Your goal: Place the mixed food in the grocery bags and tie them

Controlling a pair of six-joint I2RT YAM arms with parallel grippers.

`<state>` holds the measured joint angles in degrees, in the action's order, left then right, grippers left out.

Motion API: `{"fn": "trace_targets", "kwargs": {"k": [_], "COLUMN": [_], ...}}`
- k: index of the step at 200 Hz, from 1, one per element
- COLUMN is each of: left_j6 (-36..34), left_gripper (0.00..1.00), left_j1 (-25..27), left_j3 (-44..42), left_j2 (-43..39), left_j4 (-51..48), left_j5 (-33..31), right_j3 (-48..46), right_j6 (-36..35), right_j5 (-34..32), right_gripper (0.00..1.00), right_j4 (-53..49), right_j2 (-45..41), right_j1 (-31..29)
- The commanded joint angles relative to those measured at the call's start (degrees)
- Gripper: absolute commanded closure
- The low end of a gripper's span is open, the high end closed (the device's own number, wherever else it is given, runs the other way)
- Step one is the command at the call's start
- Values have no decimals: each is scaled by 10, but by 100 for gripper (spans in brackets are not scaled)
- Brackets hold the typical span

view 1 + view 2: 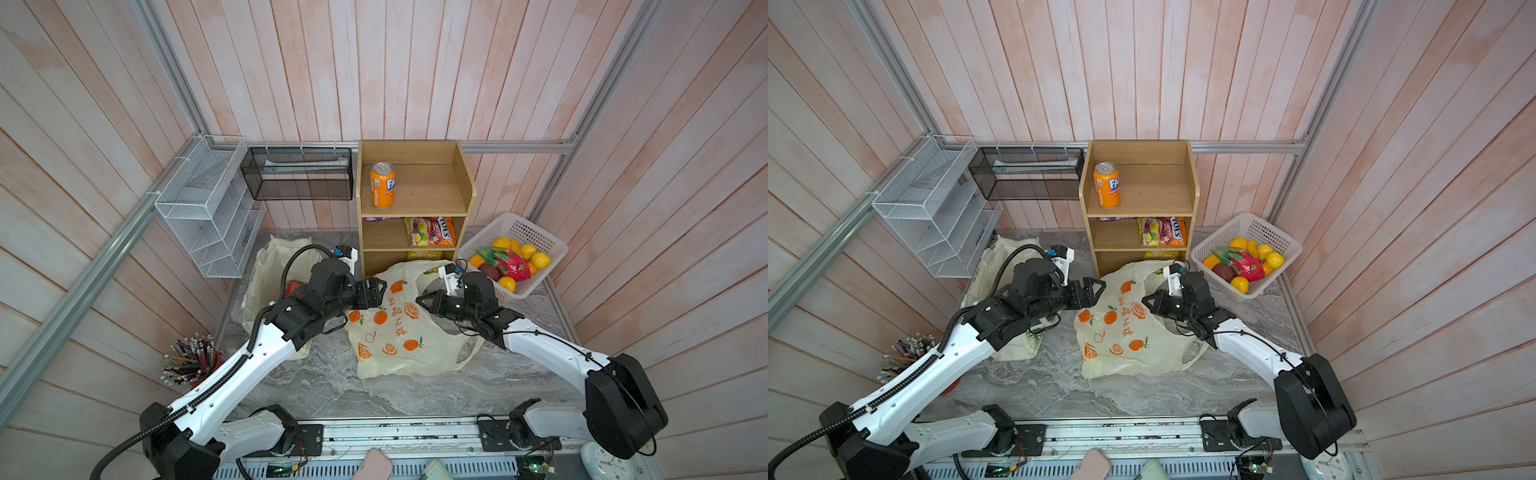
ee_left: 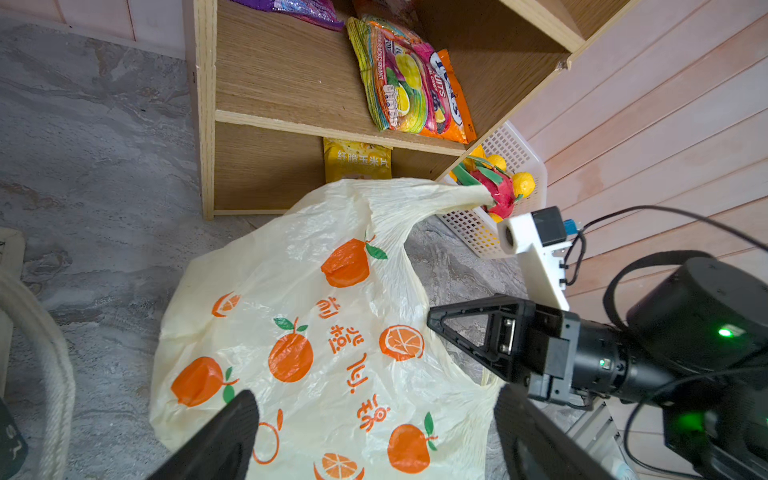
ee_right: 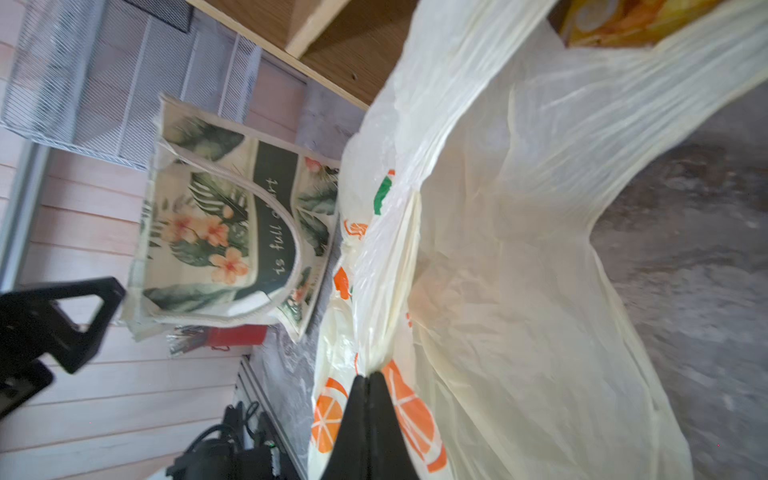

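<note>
Closest to us in the right wrist view, the right gripper (image 3: pixel 368 376) is clamped on a fold of the plastic bag (image 3: pixel 498 249), at the printed side of its mouth. That bag lies mid-worktop (image 1: pixel 324 386), its far handle trailing toward the foot of the wooden shelf (image 1: pixel 415 191) and the white basket (image 1: pixel 536 235). Our left gripper (image 1: pixel 379 294) hangs just over the bag's left side, jaws wide and empty. Along the worktop's left edge slumps the canvas tote (image 1: pixel 270 266). Inside it a patch of red (image 1: pixel 294 286) shows behind the left arm, perhaps the drink can. We cannot tell, and we see other food on the shelf and in the basket.

We judge the thin film the weak point: a hard pull from this single pinch could tear it or let it slip free. With the left side unheld, a tug may drag the whole bag toward the right edge and spill whatever is inside. The trailing handle might also snag on the basket.
</note>
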<state>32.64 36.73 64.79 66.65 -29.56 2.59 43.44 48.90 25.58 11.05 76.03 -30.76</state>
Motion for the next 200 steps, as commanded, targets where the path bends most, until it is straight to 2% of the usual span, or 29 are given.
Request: {"fn": "trace_targets", "kwargs": {"k": [1, 31, 66, 78, 96, 121, 135, 163, 200], "left_j6": [4, 7, 8, 8, 7, 4, 4, 7, 2], "left_gripper": [9, 9, 9, 9, 9, 9, 9, 9, 9], "left_j1": [2, 2, 2, 2, 2, 2, 2, 13, 71], "left_j3": [-7, -13, -13, -9, -1, 11, 17, 26, 73], "left_j2": [2, 12, 30, 34, 39, 48, 54, 76, 145], "left_j4": [5, 9, 15, 15, 11, 3, 0, 1, -17], "left_j5": [-2, -1, -6, -14, -27, -37, -34, -35, -92], "right_j3": [33, 43, 53, 59, 59, 70, 70, 51, 8], "right_j6": [75, 107, 121, 118, 108, 69, 52, 35, 26], "right_j5": [-79, -113, -100, -90, -81, -92, -100, -99, -93], "right_gripper": [100, 100, 100, 86, 58, 38, 33, 30, 30], "right_j4": [69, 105, 133, 134, 132, 77, 40, -18, -60], "right_j2": [9, 27, 74, 90, 92, 58, 28, -35, -117], "right_j1": [-26, -55, -76, -81, -82, -74, -63, -15, 85]}}
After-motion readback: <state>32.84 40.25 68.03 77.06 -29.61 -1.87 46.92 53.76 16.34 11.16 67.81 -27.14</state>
